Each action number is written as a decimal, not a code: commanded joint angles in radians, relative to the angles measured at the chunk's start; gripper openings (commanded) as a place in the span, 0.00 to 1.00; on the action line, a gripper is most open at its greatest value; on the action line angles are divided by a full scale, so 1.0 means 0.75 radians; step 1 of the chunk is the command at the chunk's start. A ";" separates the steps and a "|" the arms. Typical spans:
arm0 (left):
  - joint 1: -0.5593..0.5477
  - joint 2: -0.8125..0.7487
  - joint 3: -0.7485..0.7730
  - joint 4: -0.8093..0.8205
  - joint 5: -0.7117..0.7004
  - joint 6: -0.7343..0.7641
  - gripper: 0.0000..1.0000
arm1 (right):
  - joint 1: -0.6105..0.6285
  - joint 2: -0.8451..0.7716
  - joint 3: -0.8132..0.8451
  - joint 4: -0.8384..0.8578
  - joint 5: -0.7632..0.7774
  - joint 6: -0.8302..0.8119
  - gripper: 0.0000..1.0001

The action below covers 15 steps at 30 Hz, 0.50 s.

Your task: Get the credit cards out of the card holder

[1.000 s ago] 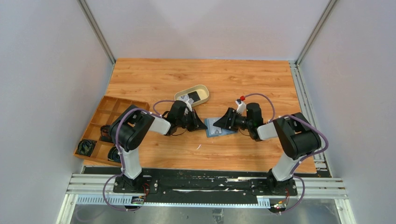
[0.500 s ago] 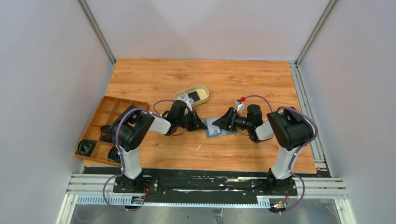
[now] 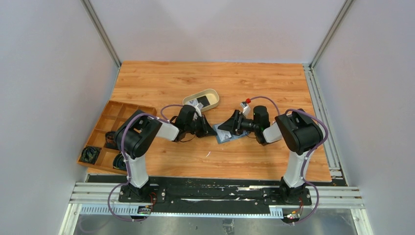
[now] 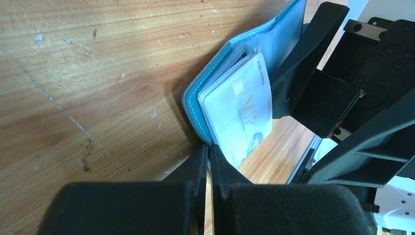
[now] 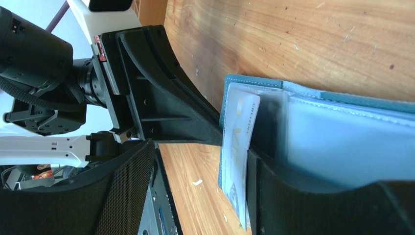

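Card holder [image 4: 193, 100] lies open on the table [image 3: 195, 83] between the arms. Left gripper [image 4: 209, 149] has its fingers together, tips pressed at the holder's corner, probably pinning it; can't tell if a flap is pinched. One credit card [image 4: 240, 112] sticks partway out of its pocket. Right gripper [image 3: 225, 128] has its jaws apart around the card's edge, not clamped. Step: grabbing a card. Next: close on the card and pull it straight out while the left keeps the holder down.

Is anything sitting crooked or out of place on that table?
Yes. A pale card marked VIP sticks partway out of the open teal card holder, overhanging its edge instead of sitting tucked in its pocket. A small white scrap also lies on the wooden table just in front of the holder.
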 commanded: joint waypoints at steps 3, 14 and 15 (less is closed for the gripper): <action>-0.011 0.075 -0.012 -0.131 -0.054 0.053 0.00 | 0.051 0.039 0.043 -0.194 -0.050 -0.026 0.68; -0.011 0.075 -0.018 -0.131 -0.056 0.055 0.00 | -0.049 -0.031 0.029 -0.286 -0.112 -0.075 0.65; -0.012 0.074 -0.018 -0.131 -0.056 0.055 0.00 | -0.054 -0.032 0.029 -0.293 -0.115 -0.080 0.65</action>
